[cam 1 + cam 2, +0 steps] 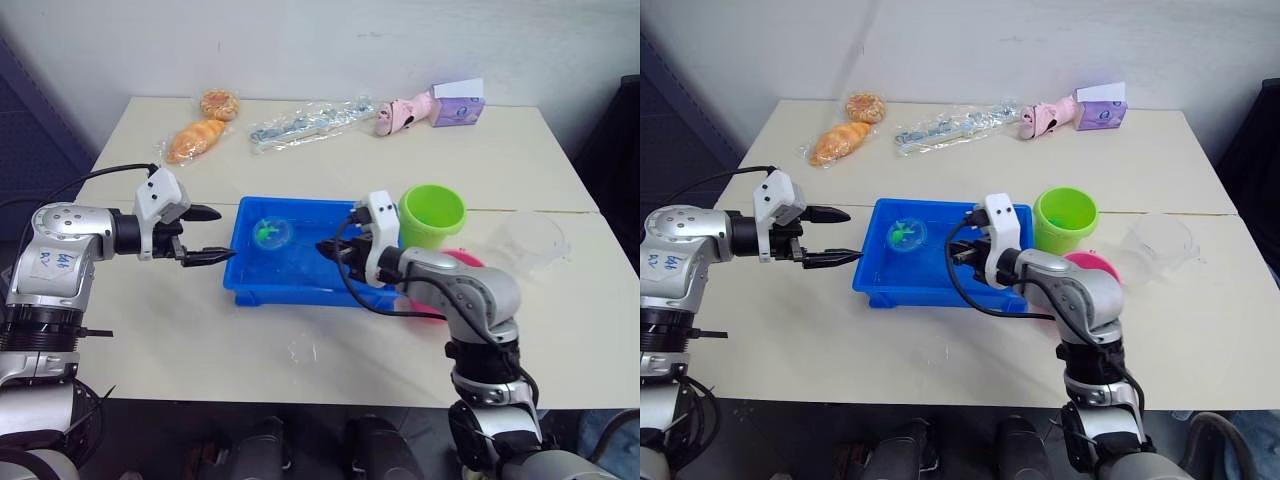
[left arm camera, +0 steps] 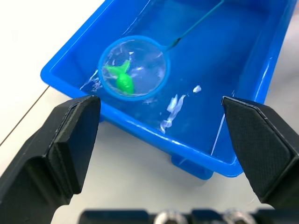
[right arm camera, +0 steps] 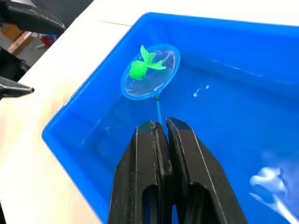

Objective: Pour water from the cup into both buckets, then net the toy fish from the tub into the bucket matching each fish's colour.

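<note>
Right wrist view shows the right gripper (image 3: pixel 161 128) pinched on the net (image 3: pixel 150 77) handle, its hoop holding a green fish (image 3: pixel 142 66) near the tub's (image 1: pixel 245 285) left end. Beside that end, over the table (image 1: pixel 200 330), the left gripper (image 1: pixel 215 235) hangs with fingers spread, holding nothing.

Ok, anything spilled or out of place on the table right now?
Yes: a small wet patch glistens on the table in front of the blue tub, likely splashed water. Otherwise nothing stands out: the green fish sits in the net, and the green bucket and clear cup stand upright.
</note>
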{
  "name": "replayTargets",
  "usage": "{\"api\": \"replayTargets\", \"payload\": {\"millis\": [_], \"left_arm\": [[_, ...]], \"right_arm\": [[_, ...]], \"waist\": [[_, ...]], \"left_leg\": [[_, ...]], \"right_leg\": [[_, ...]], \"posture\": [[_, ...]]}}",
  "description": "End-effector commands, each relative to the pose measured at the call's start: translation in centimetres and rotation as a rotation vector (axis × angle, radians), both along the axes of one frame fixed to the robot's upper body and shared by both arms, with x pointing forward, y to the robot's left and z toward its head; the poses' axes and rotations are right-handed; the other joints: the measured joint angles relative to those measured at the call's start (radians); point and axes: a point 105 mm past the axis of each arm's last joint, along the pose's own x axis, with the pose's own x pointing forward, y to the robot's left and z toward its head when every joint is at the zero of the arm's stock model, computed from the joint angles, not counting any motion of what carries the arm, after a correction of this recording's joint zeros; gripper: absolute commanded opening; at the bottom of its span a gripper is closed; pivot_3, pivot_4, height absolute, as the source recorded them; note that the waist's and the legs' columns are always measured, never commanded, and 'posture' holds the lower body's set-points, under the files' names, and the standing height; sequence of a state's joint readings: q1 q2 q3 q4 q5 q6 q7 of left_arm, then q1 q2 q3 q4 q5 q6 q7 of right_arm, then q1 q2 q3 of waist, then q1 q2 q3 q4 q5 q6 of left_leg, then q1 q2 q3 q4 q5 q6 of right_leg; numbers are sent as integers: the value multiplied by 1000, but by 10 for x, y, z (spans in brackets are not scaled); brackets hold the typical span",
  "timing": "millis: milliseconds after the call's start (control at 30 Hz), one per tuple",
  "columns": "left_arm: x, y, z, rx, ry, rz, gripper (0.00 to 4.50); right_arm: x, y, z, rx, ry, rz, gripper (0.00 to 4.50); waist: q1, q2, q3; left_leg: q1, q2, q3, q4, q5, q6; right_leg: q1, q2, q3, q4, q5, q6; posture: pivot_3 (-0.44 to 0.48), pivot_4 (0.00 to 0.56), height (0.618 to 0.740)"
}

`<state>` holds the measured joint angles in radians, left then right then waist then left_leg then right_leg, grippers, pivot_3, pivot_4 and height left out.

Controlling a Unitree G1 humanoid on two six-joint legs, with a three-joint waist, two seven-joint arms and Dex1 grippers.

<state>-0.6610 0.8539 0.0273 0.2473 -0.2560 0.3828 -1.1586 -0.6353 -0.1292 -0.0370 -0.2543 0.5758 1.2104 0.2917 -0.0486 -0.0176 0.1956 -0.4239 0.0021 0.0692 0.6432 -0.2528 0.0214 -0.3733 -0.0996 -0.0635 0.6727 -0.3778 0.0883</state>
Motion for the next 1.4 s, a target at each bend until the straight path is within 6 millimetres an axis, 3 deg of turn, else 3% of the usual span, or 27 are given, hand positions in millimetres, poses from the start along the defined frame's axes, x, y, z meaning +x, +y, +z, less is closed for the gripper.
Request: {"api": "replayTargets", "payload": {"millis": [33,300,433,633,933,1200,1400], "left_arm": [[-5,-11,16,-74,-61,-67,4457],[-14,-38,25,-239,-104,-222,4457],[-15,-55,35,-340,-153,-292,4457],[-11,-74,32,-400,-148,-322,4457],[-5,-115,23,-460,-114,-398,4457],[-1,-127,18,-459,-104,-422,4457],[0,-131,14,-453,-107,-433,4457]], "right_arm": [[-19,-15,17,45,-35,26,0],[-49,-56,35,5,-127,15,0],[-60,-89,55,-35,-226,-48,0],[-68,-147,75,-96,-262,-207,0],[-59,-222,76,-305,-252,-562,0],[-45,-218,72,-479,-390,-594,0],[-40,-217,60,-754,-557,-545,0]], "waist": [[4,0,0],[20,0,0],[22,0,0],[25,0,0],[25,0,0],[25,0,0],[39,0,0]], "left_leg": [[0,0,0,0,0,0],[0,0,1,1,-1,1],[0,-1,0,2,-1,2],[0,-1,-1,2,-2,3],[3,0,-2,3,-2,4],[3,0,-2,3,-2,3],[3,-1,-2,3,-2,3]], "right_leg": [[0,0,0,0,0,0],[0,0,0,-1,0,0],[2,-1,0,-2,0,0],[6,-1,-1,-9,0,0],[12,0,-3,-12,0,1],[12,1,-4,-12,0,1],[12,1,-4,-13,0,1]], "posture": [[0,150,740],[0,150,740],[0,150,740],[0,150,740],[0,150,740],[0,150,740],[0,150,740]]}}
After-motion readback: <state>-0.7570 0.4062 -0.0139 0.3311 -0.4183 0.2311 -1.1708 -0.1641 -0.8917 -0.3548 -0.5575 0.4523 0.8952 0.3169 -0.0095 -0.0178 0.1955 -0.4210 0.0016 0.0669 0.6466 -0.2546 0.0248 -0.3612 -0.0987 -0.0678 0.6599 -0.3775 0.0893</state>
